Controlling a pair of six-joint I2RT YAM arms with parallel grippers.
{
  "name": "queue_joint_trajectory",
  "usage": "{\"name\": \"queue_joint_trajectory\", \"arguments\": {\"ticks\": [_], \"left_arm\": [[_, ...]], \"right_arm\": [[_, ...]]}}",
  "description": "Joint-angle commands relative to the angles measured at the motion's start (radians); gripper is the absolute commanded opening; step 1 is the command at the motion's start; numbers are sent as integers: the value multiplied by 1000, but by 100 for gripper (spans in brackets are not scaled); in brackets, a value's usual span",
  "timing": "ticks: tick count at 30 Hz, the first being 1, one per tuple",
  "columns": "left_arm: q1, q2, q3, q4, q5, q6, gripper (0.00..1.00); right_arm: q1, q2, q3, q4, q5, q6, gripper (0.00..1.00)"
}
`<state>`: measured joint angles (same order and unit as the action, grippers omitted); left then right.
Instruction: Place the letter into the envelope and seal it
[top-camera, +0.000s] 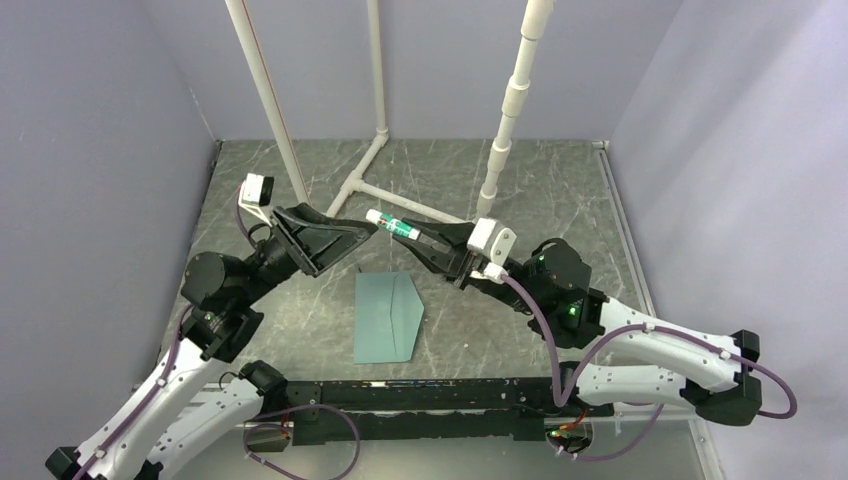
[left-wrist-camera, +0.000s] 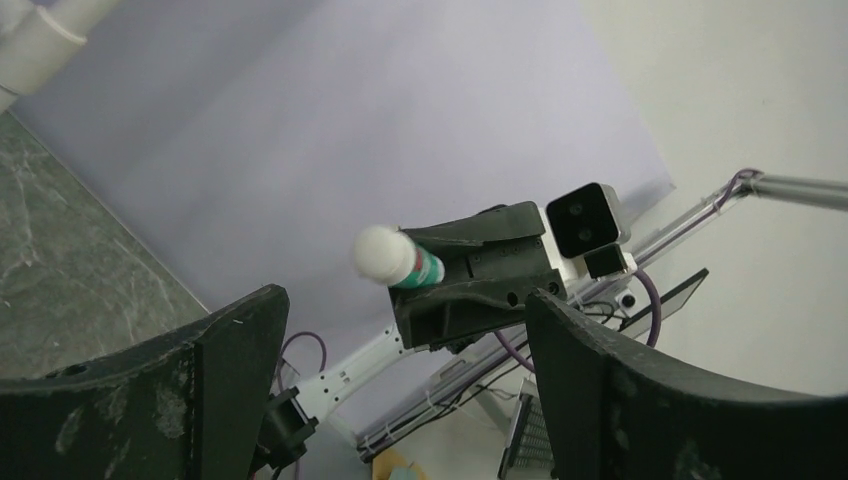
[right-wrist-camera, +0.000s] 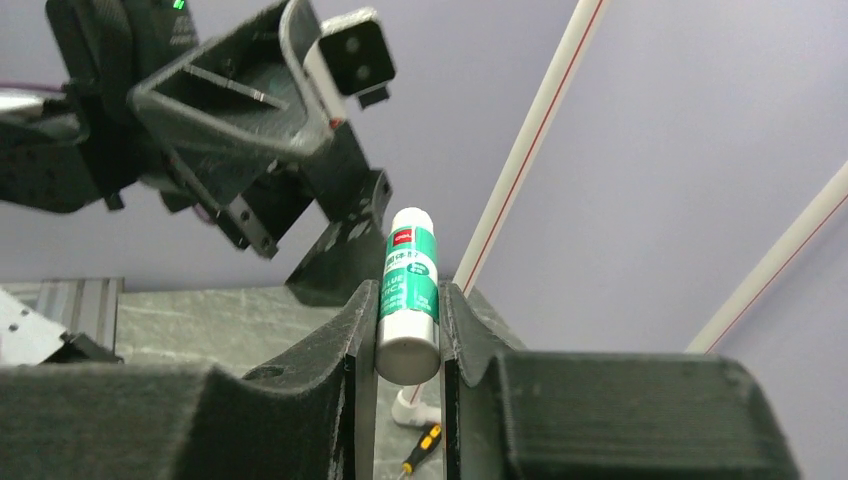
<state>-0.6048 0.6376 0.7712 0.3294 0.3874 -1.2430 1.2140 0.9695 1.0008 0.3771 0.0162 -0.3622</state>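
— What does the right gripper (right-wrist-camera: 408, 322) carry?

— Its jaws are closed narrow on the barrel of a green-and-white glue stick (right-wrist-camera: 410, 285); the white cap (top-camera: 374, 215) juts free past the fingertips, pointing at the left gripper (top-camera: 348, 246); that one is spread wide and holds nothing, facing the capped end from just beside it.

— How would the stick handle?

— Probably light, stiff and smooth, so apt to slip or twist if pulled along its length; the grip on the mid-barrel looks sound, and the cap is the natural place for the other arm to take hold.

— And the envelope (top-camera: 385, 318)?

— It lies flat on the marbled table (top-camera: 300, 170), about midway between the left and right edges and nearer the near edge than the far one; its triangular flap points toward the right edge and looks folded out; both grippers hang raised above the surface, well apart from it, and it sits below and between them.

— How will it behave?

— Thin paper, light and limp; it would likely slide under a push, so pressing it down while gluing the flap seems wise.

— The letter?

— No tan sheet shows in any view; whether it is inside cannot be told.
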Motion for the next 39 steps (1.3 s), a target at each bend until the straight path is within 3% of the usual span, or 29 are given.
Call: {"name": "queue_joint_trajectory", "arguments": {"ticks": [1, 7, 17, 21, 25, 28, 31, 35, 39], "left_arm": [[0, 58, 116, -34, 130, 59, 93], [-1, 118, 175, -73, 211, 41, 92], [-1, 136, 192, -76, 284, -1, 51], [0, 131, 200, -98, 282, 5, 44], [0, 137, 193, -81, 285, -12, 48], [0, 145, 186, -68, 282, -22, 70], [0, 152, 186, -71, 276, -20, 81], [0, 162, 181, -51, 270, -34, 84], [0, 180, 174, -13, 268, -64, 76]], "right_arm": [[-9, -39, 47, -128, -45, 34, 0], [-27, -50, 66, -160, -99, 53, 0], [-126, -53, 47, -118, -218, 142, 0], [-220, -67, 15, -70, -341, 213, 0], [-280, -72, -7, -37, -449, 265, 0], [-290, -74, -13, -29, -481, 283, 0], [-296, -83, -23, -6, -484, 304, 0], [-300, -87, -17, -15, -514, 315, 0], [-300, -90, -19, -38, -551, 311, 0]]}}
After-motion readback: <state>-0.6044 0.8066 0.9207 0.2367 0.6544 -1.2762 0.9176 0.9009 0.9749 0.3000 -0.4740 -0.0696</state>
